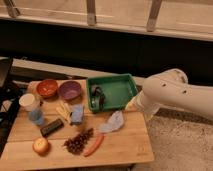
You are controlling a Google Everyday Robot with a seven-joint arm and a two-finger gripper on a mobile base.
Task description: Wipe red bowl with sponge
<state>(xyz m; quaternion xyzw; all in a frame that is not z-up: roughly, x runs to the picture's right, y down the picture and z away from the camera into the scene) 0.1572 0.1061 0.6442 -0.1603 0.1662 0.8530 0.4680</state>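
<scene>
Stage: reaching for the sponge is not yet beginning; nothing is being held or wiped.
Gripper: the gripper [131, 105] is hanging at the tip of the white arm [172, 94], just beside the right front corner of the green rectangular plastic tray [125, 82], above the wooden tabletop [135, 145].
Fingers: standing spread and pinching nothing, though they are hardly showing apart from the arm's tip.
Sponge: the small light-blue rectangular sponge [77, 114] is lying flat in front of the tray's left end, near it, with pale yellow strips [62, 111] touching or almost touching its left side.
Red bowl: the small round orange-red bowl [48, 87] is sitting well to the left of the tray, with the round purple bowl [70, 90] standing between bowl and tray.
Cloth: a crumpled pale blue-white cloth [112, 121] is lying in front of the tray, nearer the gripper than the sponge is.
Risk, wrong pick: the cloth is lying on the way to the sponge and is looking similar in colour, so the fingers could be closing on it instead.
Risk, wrong bowl: the purple bowl is sitting closer to the tray, so a short reach could be wiping that one.
Risk, clutter: the yellow strips and a blue cup [35, 116] are crowding the sponge on the side away from the tray; a low approach could be pushing them about.
Risk, sliding: the light bowl could be skidding under wiping pressure, since nothing is bracing it.
</scene>
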